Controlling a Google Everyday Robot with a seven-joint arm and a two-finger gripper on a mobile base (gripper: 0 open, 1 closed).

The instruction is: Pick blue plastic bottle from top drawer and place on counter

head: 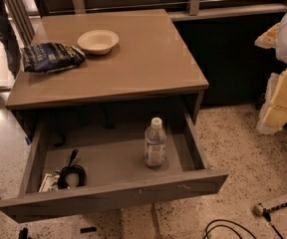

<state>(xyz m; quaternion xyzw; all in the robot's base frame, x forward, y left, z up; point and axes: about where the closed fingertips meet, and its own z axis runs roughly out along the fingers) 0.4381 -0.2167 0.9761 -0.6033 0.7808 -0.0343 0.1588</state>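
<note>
The top drawer [114, 195] is pulled fully out from the cabinet, its flat front panel facing the camera and its interior exposed. The blue plastic bottle [155, 143] stands upright on the drawer floor in the right half of the compartment, near the right side wall but not touching it, cap up and label facing forward. In the left front corner of the same drawer lies a coiled black cable [71, 174], with a pale flat item [48, 181] just beside it on the left; both are well apart from the bottle. The counter [138, 71] above the drawer carries two objects at its rear left: a white bowl [98, 41], upright, and a dark blue bag [52, 57] lying flat, just beside the bowl at the left edge. The gripper [279, 67] appears at the right edge of the view, a white and yellow assembly held off to the right of the cabinet, roughly at counter height and well apart from both the bottle and the drawer. It holds nothing that can be identified, and whether it is released or clenched cannot be determined from this view. On the speckled floor [243, 148] at lower right lie a power strip [279, 202] and a loop of black wire [229, 228].
</note>
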